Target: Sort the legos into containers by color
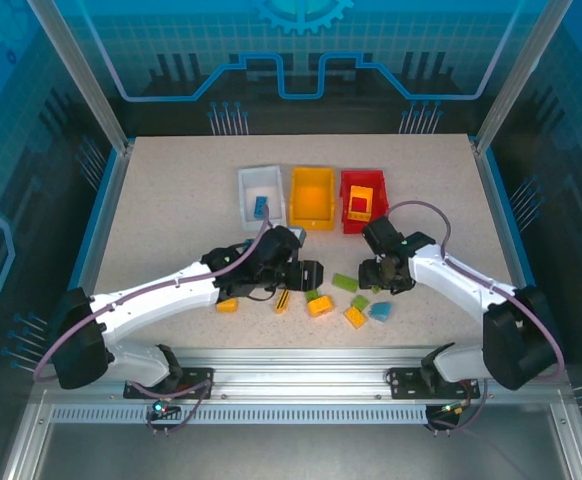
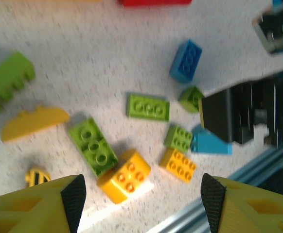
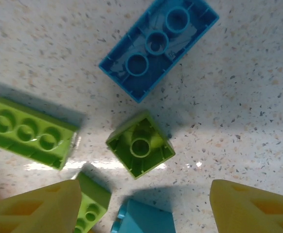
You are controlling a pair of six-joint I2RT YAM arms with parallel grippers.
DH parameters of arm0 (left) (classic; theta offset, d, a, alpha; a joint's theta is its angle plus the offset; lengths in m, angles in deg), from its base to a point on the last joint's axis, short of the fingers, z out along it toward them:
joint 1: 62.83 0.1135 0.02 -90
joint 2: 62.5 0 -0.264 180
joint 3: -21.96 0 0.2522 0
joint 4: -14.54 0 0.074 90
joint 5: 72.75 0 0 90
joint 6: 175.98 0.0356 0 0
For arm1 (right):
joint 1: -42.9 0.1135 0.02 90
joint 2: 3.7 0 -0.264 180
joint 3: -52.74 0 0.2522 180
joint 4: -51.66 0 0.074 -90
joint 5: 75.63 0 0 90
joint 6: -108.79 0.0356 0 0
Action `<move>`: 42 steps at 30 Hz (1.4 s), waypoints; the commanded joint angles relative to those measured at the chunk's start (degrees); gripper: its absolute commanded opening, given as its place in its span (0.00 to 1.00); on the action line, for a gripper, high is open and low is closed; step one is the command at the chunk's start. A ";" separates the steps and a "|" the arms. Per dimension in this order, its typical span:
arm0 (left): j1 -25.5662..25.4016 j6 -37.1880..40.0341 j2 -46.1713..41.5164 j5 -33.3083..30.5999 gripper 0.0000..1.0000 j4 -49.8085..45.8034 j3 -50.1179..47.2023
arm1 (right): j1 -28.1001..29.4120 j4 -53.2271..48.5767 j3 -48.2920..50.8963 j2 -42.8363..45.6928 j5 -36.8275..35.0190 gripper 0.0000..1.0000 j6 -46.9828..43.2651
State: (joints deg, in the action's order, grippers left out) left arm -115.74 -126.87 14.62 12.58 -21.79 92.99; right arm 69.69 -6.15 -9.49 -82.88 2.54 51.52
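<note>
The white bin [image 1: 243, 195] stands just left of the yellow-orange bin [image 1: 312, 200] and holds one blue brick [image 1: 260, 207]. On the near side of the yellow-orange bin and well to its left, a yellow brick [image 1: 227, 305] lies on the table [image 1: 171, 200]. A yellow-and-black striped piece [image 1: 282, 302] lies a little closer to the bin's line.

The left gripper [image 1: 316, 273] hovers almost directly on the near side of the yellow-orange bin. In the left wrist view this gripper [image 2: 141, 204] has its fingers [image 2: 73, 194] spread wide and grips nothing. Under it on the table are a long green brick [image 2: 93, 145] and a yellow-orange brick [image 2: 124, 175], which touch each other.

Nearer the arms than the yellow-orange bin and slightly to its right lie more loose legos. They are a flat green brick [image 1: 345, 282], a small green brick [image 1: 359, 302], a small yellow brick [image 1: 354, 317] and a light blue brick [image 1: 380, 311].

The red bin [image 1: 380, 195] sits just right of the yellow-orange bin, with one yellow-orange block [image 1: 360, 203] inside. The right gripper [image 1: 376, 275] hangs on the near side of the red bin, right of the yellow-orange bin. Seen from the right wrist, this gripper [image 3: 144, 208] is also wide open and holds nothing. An upturned little green brick [image 3: 140, 144] lies on the table just ahead of the gap, and an upturned blue brick [image 3: 158, 46] lies beyond it.
</note>
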 commanded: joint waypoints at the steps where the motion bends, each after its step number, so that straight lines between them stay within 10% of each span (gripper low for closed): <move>1: -0.79 -4.03 -2.93 -0.68 0.68 4.52 -1.22 | -1.37 -1.15 -0.80 -2.09 3.38 0.72 -4.68; 27: -1.31 -3.59 -5.29 -1.80 0.67 3.64 -0.59 | -3.52 1.69 -5.74 -13.00 2.52 0.26 -7.83; 34: -1.50 -3.49 -13.69 -14.77 0.67 -2.90 -0.24 | 4.94 -2.15 -12.83 -3.14 0.03 0.25 -2.85; 42: -1.06 -3.85 -17.35 -24.99 0.67 -9.03 1.15 | 7.05 1.55 -37.94 -25.06 1.38 0.22 -0.09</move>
State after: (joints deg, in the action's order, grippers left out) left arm -116.85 -129.69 -2.18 -6.43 -26.44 92.29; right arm 76.62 -5.12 -41.60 -100.83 4.15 49.45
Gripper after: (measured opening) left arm 0.674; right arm 0.307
